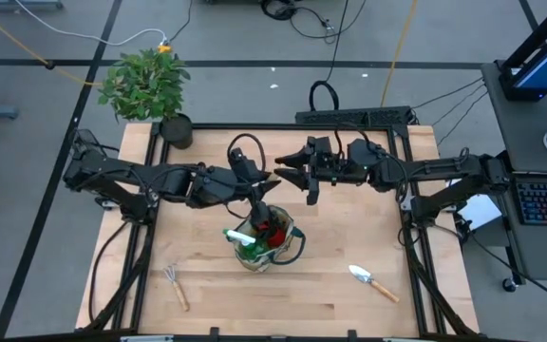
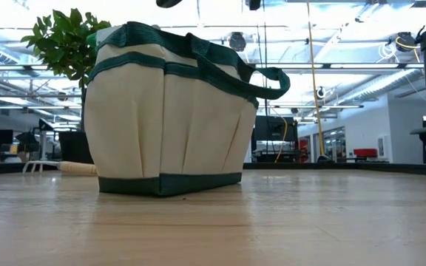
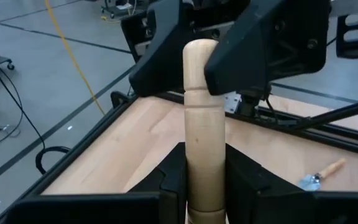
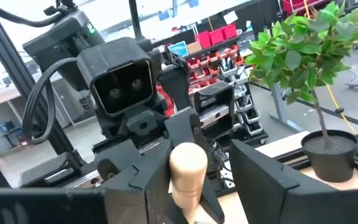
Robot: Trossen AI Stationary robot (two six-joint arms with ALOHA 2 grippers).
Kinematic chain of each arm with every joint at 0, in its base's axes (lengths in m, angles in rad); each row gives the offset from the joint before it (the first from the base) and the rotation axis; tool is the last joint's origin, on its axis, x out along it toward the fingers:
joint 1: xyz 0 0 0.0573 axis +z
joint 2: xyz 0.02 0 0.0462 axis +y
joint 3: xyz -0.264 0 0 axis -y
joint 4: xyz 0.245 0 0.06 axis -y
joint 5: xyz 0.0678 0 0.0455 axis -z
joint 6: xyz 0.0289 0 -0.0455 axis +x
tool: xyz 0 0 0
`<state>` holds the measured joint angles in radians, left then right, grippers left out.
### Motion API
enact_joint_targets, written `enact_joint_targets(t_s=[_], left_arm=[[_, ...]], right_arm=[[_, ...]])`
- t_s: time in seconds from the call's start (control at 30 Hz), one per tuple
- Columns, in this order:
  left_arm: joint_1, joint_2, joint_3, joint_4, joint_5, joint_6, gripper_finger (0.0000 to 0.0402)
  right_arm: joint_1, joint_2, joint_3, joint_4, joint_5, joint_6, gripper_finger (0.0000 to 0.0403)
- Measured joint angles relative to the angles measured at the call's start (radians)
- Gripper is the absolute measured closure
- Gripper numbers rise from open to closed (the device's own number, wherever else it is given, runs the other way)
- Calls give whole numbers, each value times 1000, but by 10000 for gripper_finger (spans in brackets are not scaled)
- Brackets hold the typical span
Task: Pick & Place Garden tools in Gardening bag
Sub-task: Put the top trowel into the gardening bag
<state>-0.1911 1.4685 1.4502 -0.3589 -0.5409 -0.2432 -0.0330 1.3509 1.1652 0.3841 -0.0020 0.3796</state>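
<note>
**A:** Over the middle of the table, both arms are meeting up above the gardening bag (image 1: pixel 266 243). The left gripper (image 3: pixel 205 186) is clamped on a wooden handle (image 3: pixel 202 124); you can see its fingers (image 3: pixel 169 180) pressed against both sides of it in the left wrist view. The handle sticks straight up toward the right arm.

**B:** And the right gripper (image 4: pixel 191 180)? Does it have the handle too?

**A:** Its fingers (image 4: pixel 263 177) sit either side of the rounded handle top (image 4: pixel 187 163), about half open. There's a visible gap on the one side, so I can't tell if it's actually touching. From overhead, the right gripper (image 1: pixel 304 176) hangs just above and to the right of the left gripper (image 1: pixel 257 195), near the table's back half.

**B:** What's the tool on the end of that handle?

**A:** Can't tell, the metal end is hidden below the fingers.

**B:** Where's everything else?

**A:** The bag stands upright at the table's centre, a bit toward the front. It's beige with dark green trim, and something green and white plus something red pokes out of it. A small rake (image 1: pixel 177 283) lies on the wood at front left, well apart from the bag. A trowel (image 1: pixel 372 281) lies at front right, also well apart. The potted plant (image 1: pixel 150 90) sits at the back left corner. In the low view the bag (image 2: pixel 165 111) fills about a quarter of the picture, with the plant (image 2: pixel 65 44) behind it.
</note>
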Motion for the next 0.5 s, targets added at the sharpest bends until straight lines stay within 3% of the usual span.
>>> enact_joint_targets(t_s=[0.17,0.5], left_arm=[[0,0,0,20,-1,0,334],[1,0,0,26,-2,-3,334]], right_arm=[[0,0,0,1,0,-1,266],[0,0,1,9,-2,-31,340]])
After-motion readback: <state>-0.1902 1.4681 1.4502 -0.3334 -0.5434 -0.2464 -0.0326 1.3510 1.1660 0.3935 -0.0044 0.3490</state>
